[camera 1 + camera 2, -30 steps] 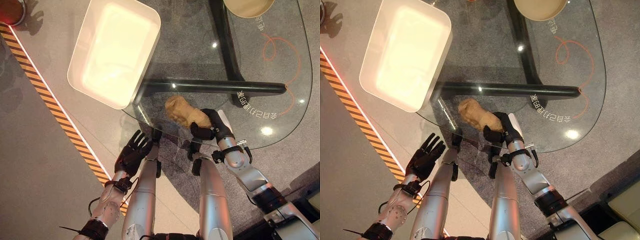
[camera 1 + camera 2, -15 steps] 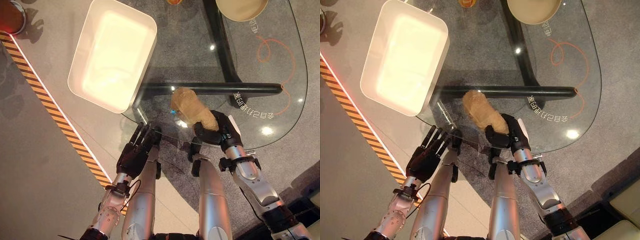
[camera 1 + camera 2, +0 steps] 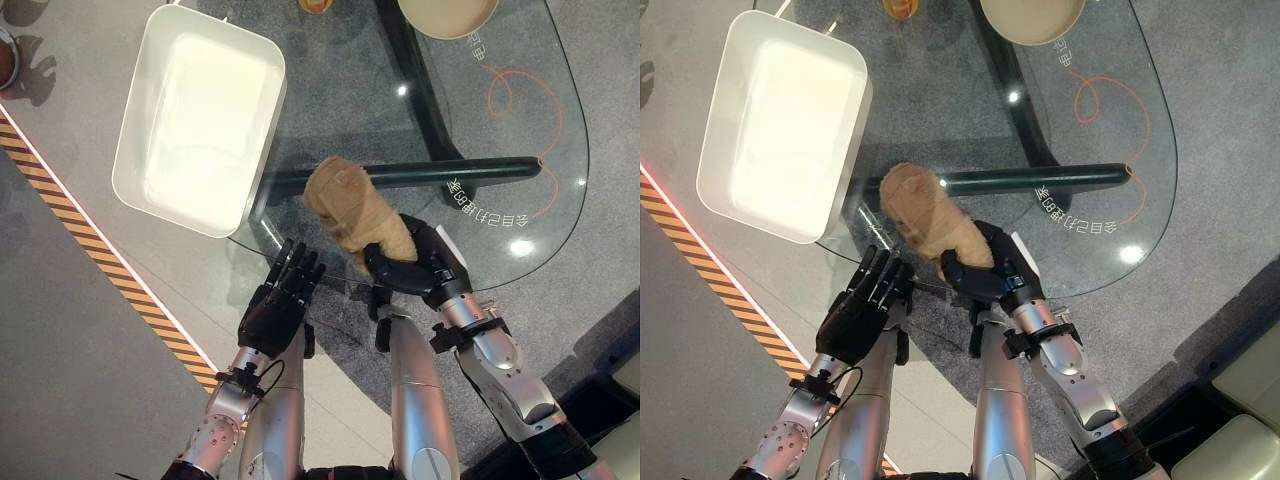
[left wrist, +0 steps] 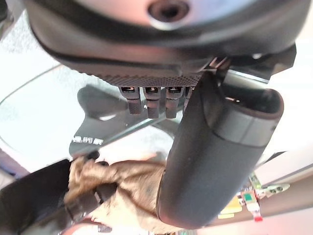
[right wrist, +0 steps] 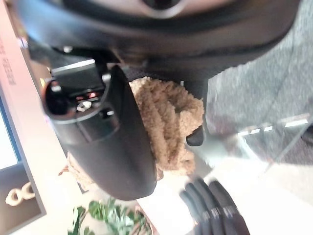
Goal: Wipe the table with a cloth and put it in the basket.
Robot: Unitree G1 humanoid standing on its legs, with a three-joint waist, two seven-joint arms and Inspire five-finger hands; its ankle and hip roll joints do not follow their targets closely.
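A tan, fluffy cloth (image 3: 352,208) is held up above the glass table (image 3: 520,120) near its front edge, and my right hand (image 3: 412,262) is shut on its near end. Fingers and thumb curl round the cloth (image 5: 168,122) in the right wrist view. The white rectangular basket (image 3: 195,115) stands at the table's left end, a little beyond and left of the cloth. My left hand (image 3: 278,300) is open, fingers straight, at the table's front edge just left of the cloth. The left wrist view has the cloth (image 4: 122,188) past my left hand's fingers (image 4: 146,100).
A tan bowl (image 3: 447,14) sits at the table's far edge, with a small orange object (image 3: 317,5) to its left. The table's dark frame bar (image 3: 450,172) runs under the glass. A yellow-and-black striped tape line (image 3: 110,275) crosses the floor on the left.
My right hand has lifted the cloth up off the table. My left hand has risen from below the table's edge up to it, close to the cloth. The camera view has also shifted.
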